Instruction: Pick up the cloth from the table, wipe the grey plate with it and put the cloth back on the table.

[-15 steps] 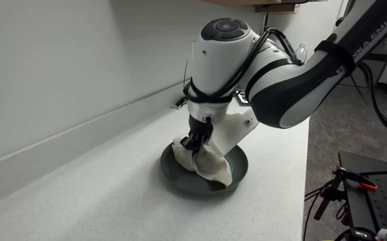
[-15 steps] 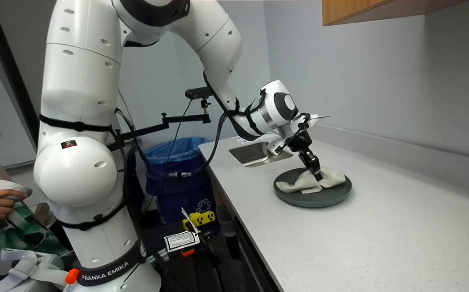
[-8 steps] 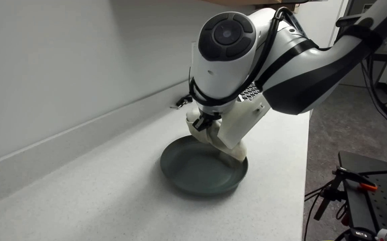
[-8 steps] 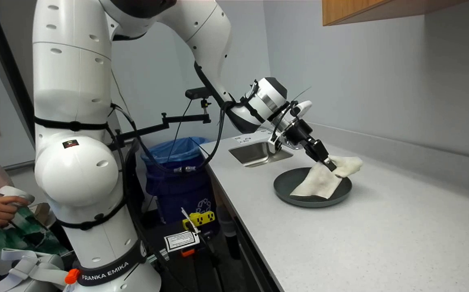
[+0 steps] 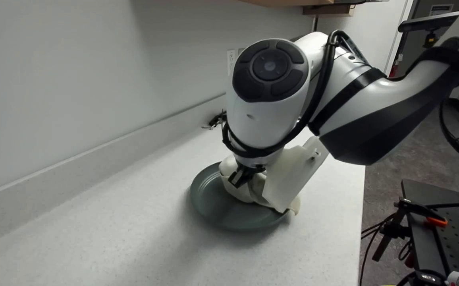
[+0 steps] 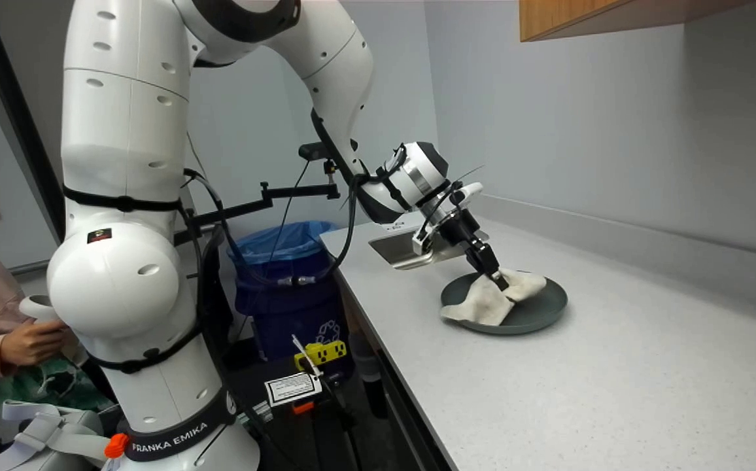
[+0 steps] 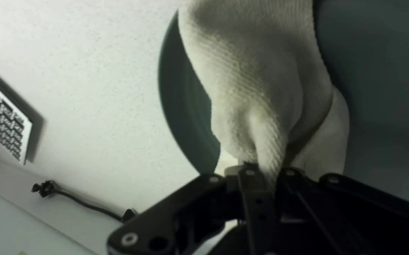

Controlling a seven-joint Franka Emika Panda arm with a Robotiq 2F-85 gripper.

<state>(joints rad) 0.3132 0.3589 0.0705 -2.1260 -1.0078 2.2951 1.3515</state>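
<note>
Black gripper [image 6: 501,282] clamped on off-white fabric cloth [image 6: 481,305], mid-bunch, seems good spot! Likely light, floppy; near end overhangs round grey-green plate [image 6: 539,315].

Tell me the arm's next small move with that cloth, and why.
Probably slide the cloth toward the uncovered part of the grey plate: the gripper is closed on the cloth, which lies bunched over only part of the plate, so the wide bare stretch may need wiping.
</note>
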